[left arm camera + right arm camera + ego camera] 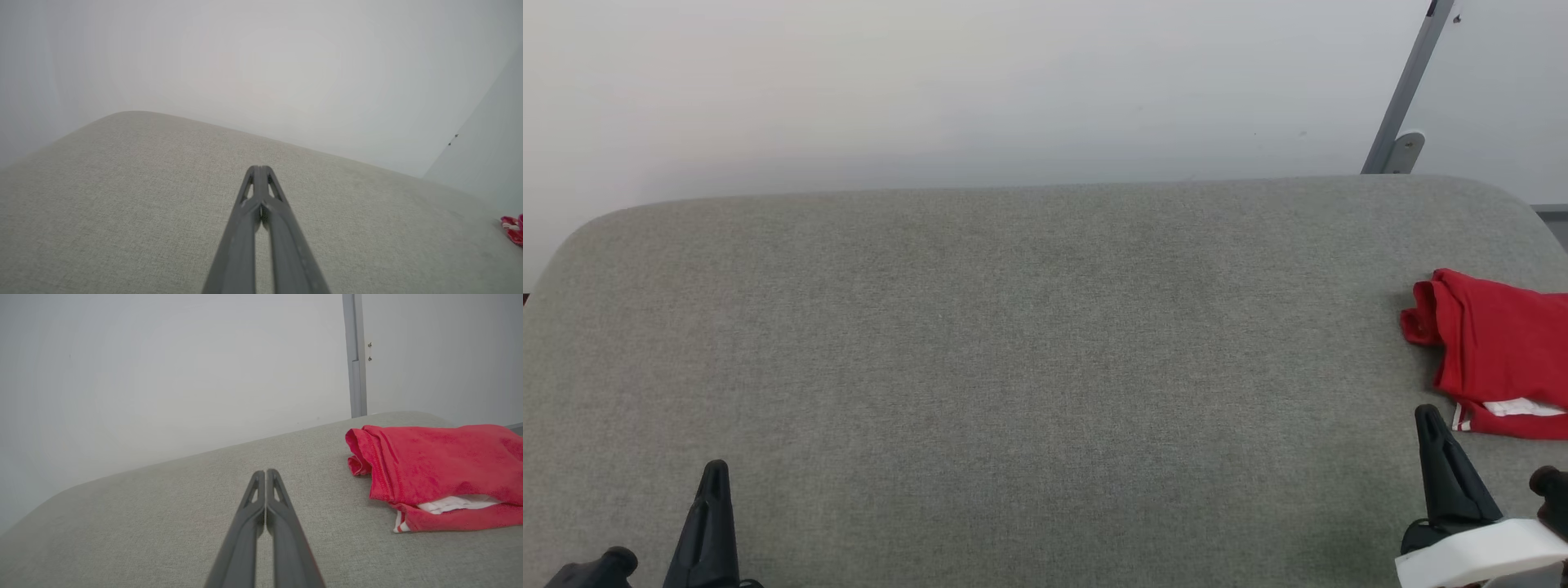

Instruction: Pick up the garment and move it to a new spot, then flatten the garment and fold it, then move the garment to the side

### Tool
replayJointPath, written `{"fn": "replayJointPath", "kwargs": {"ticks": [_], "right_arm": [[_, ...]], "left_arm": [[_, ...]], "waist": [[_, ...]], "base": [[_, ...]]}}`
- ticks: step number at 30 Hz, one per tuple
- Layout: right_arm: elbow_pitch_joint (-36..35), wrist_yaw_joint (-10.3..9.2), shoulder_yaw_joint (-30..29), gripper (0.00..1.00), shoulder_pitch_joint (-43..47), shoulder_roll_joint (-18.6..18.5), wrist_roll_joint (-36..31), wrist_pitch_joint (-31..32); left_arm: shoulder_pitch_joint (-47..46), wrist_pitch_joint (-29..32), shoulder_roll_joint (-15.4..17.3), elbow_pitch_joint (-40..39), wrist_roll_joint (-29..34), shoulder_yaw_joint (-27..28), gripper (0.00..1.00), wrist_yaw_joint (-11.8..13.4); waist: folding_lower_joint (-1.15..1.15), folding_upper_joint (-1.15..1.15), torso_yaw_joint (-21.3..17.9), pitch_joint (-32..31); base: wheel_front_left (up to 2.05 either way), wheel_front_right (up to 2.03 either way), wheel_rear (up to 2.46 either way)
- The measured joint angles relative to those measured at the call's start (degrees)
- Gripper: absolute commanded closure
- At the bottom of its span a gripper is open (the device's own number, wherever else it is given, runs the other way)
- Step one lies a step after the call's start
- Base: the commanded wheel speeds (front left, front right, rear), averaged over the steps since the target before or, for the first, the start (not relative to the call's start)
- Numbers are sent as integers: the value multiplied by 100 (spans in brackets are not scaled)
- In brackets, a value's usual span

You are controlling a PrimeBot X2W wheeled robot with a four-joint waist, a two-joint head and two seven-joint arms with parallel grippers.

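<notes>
Left hand (259, 167), right hand (265, 471): fingers together, empty, over grey padded surface (1013, 327). Red jersey (437, 465) folded at right edge. Likely move-aside step done; next: no grasp needed.

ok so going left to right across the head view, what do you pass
left hand → bare grey cushion → garment. The right hand sits lower in the picture within the garment's own right-edge stretch, so it has no clear place in the order.
</notes>
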Motion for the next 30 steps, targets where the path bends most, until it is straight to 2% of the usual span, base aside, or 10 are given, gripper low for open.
{"fn": "replayJointPath", "kwargs": {"ticks": [30], "right_arm": [[96, -1, -233, 100, -286, 381, 2258, 737]], "left_arm": [[-541, 706, -191, 389, -2488, 10, 100, 1]], "waist": [[0, 0, -38, 29]], "base": [[0, 0, 0]]}}
